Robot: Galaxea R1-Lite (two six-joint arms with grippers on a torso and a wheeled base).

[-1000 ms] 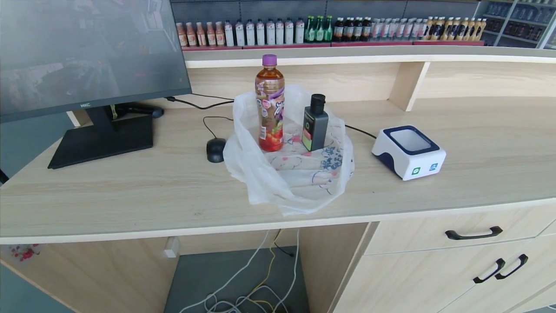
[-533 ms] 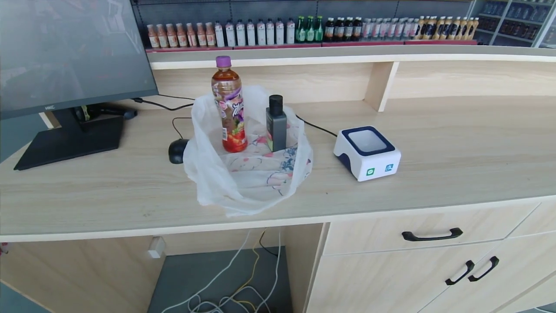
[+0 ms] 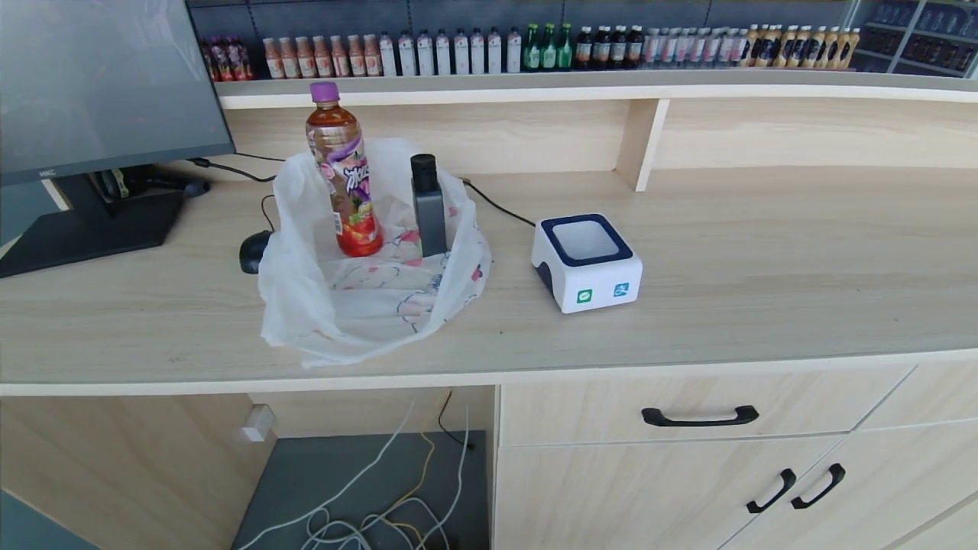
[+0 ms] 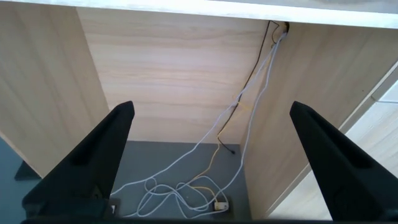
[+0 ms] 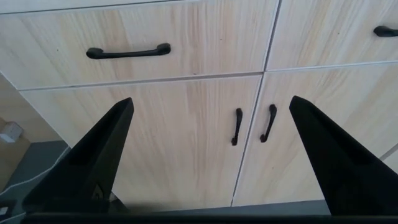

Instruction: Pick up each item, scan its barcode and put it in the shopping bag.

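Left gripper [image 4: 211,109] and right gripper [image 5: 211,102] gape empty. Bottle [image 3: 344,172] stands in slack bag [image 3: 359,305]; snagged plastic may topple it.

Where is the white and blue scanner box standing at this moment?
In the head view, the scanner box stands on the wooden counter, near the middle. It is just to the right of the shopping bag and apart from it.

Shop checkout, as I read it. Rows of bottled drinks [image 3: 535,50] line the shelf [image 3: 688,77] behind a wooden counter [image 3: 764,252]. On the counter I see a monitor [image 3: 99,76], a mouse [image 3: 253,251], a small box scanner [image 3: 586,262] and a thin plastic shopping bag [image 3: 367,305]; drawers [image 3: 596,416] below
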